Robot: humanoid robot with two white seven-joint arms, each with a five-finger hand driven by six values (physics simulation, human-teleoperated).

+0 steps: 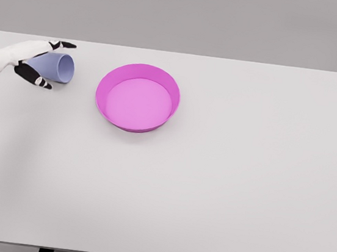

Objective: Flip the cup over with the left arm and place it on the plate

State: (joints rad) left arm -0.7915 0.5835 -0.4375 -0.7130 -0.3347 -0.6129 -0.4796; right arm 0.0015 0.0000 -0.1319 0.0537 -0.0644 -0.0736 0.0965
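Lilac cup (pixel 57 67) on its side at ten o'clock on the white table (pixel 209 198), left hand (pixel 26 59) open around it, pink plate (pixel 137 97) nearby at eleven o'clock, empty; flipping and placing not yet done.

I have a single view, from the head camera, looking forward and steeply down onto the white table (pixel 221 200) from well above. It takes in nearly the whole top: the far edge runs across the upper part, the near edge along the bottom, with grey wall (pixel 182 11) beyond.
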